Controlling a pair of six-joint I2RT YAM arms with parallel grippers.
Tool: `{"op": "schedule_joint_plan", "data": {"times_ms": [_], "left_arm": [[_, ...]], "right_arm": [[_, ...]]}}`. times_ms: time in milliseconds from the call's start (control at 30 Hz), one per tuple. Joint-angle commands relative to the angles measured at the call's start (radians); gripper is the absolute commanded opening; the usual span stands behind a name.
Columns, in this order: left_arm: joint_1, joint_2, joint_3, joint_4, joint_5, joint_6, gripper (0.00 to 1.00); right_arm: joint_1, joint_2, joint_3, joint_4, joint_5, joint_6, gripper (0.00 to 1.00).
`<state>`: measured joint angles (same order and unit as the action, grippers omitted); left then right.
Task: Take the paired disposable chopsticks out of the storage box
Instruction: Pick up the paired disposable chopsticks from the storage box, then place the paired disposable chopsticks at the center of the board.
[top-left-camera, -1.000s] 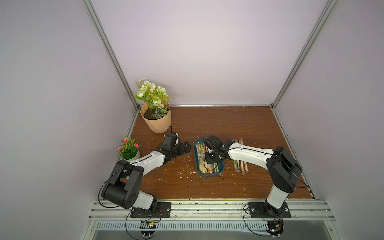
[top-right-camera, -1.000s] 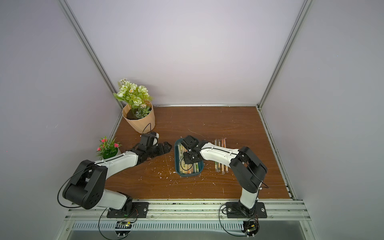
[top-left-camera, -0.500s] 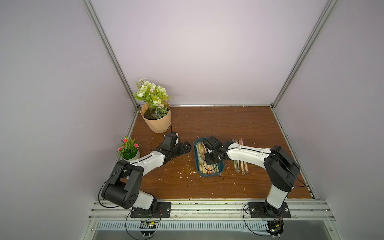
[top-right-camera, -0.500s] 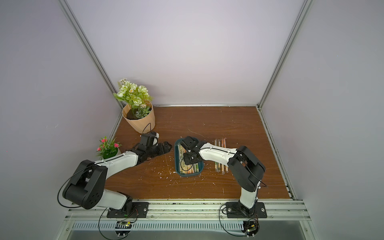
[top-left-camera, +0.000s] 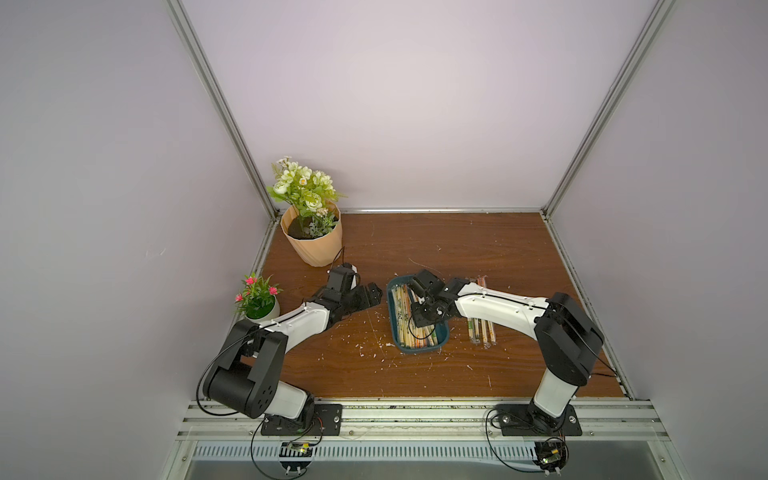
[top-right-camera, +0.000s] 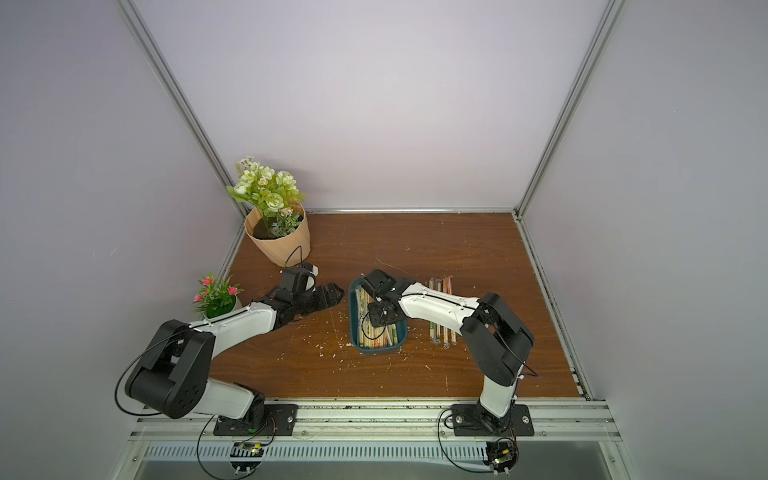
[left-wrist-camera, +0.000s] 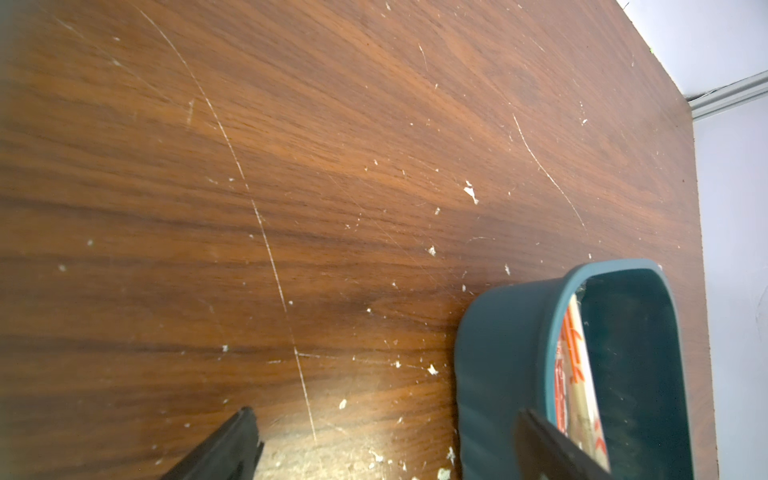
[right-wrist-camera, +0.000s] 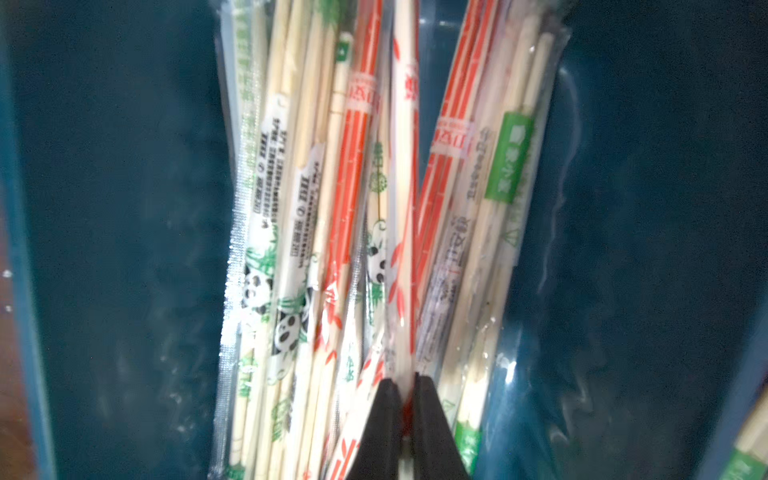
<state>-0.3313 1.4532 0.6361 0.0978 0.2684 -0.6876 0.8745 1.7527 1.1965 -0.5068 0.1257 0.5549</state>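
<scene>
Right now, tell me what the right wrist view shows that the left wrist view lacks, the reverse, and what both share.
Right wrist only: the right gripper shut on one orange-printed pair, among panda- and green-printed sleeves. Left wrist only: the open left gripper over the scratched table, and the storage box from outside. Both: that box holding orange-printed chopsticks.

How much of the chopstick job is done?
Done: a few wrapped pairs lie on the table beside the storage box. In hand: the right hand pinches one orange-printed pair inside it. Left: a whole bundle waits there.
</scene>
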Motion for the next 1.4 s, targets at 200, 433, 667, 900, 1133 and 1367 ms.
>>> {"op": "schedule_joint_plan", "data": {"times_ms": [200,433,667,900,1133,1367], "left_arm": [[0.011,-0.019,0.005,-0.013,0.007,0.008,0.98],[0.01,-0.027,0.007,-0.021,0.003,0.011,0.98],[0.01,-0.032,0.007,-0.03,0.002,0.011,0.98],[0.009,-0.031,0.01,-0.033,0.001,0.005,0.98],[0.009,-0.032,0.018,-0.048,-0.001,0.006,0.98],[0.008,-0.036,0.031,-0.059,-0.002,0.005,0.98]], "right_arm": [[-0.094,-0.131,0.034,-0.005,0.001,-0.001,0.02],[-0.196,-0.203,0.014,0.013,-0.021,-0.015,0.02],[-0.292,-0.249,-0.059,0.026,-0.018,-0.049,0.02],[-0.322,-0.231,-0.16,0.072,-0.026,-0.069,0.03],[-0.323,-0.201,-0.237,0.121,-0.022,-0.071,0.03],[-0.324,-0.161,-0.246,0.134,-0.007,-0.078,0.1]]}}
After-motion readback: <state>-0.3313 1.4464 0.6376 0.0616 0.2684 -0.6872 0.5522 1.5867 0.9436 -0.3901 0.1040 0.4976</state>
